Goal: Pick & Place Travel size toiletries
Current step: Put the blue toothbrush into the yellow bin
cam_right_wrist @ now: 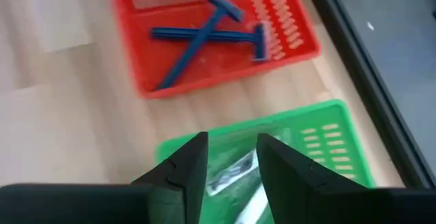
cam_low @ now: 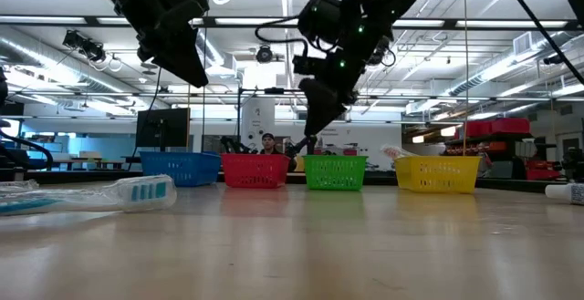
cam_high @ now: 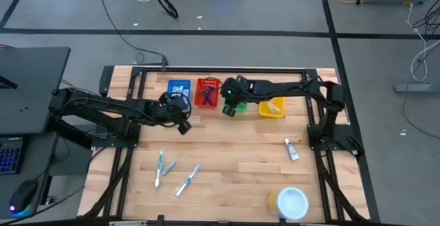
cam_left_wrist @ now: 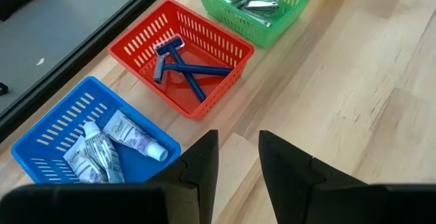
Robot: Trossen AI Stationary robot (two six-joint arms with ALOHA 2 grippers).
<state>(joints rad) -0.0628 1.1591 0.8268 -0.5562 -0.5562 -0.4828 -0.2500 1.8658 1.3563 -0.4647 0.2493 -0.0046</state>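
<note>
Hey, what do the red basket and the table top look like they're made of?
The red slotted basket looks like moulded plastic with a slight gloss: thin walls, even vertical slots, uniform colour, and two blue razors lying inside. The table top appears to be light wood planks, butcher-block style: visible grain and seams between strips, with a smooth, satin finish. Whether it is solid wood or laminate, I cannot tell.
</note>
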